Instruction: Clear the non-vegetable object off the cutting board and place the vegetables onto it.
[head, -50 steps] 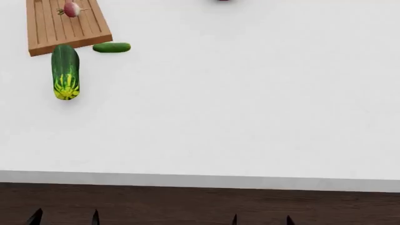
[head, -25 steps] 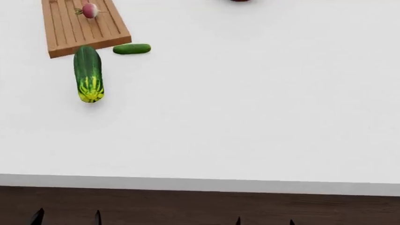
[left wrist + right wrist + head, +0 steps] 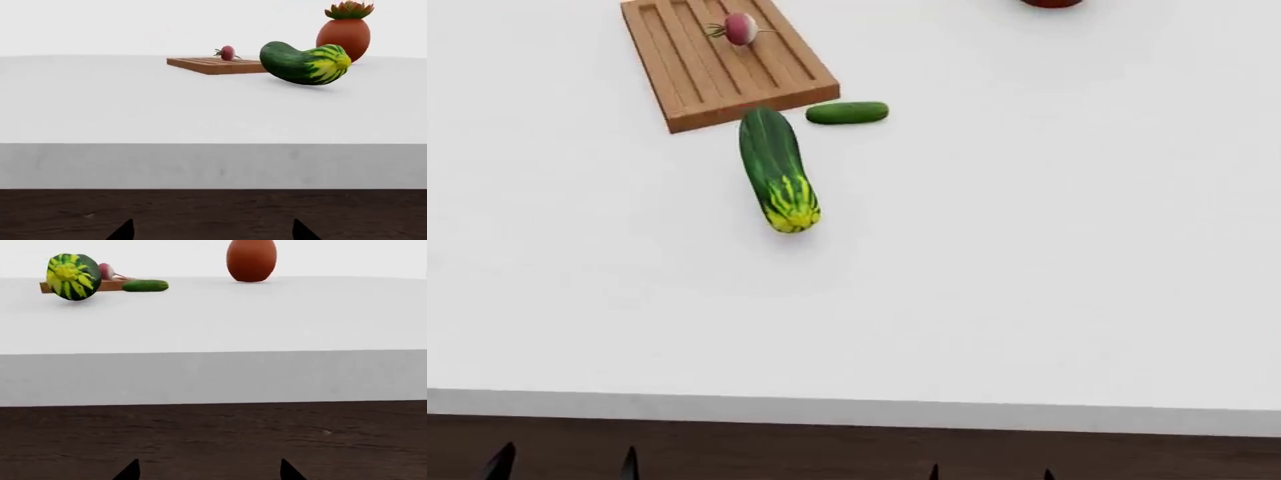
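The radish sits on the cutting board far across the white bench, the large cucumber and small cucumber just off its near edge, while both grippers' jaws stand apart, empty, below the bench's front.

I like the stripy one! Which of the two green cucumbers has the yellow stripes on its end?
The large cucumber, lying just off the cutting board. Its near end is yellow-striped; the small cucumber beside it is plain green all over.
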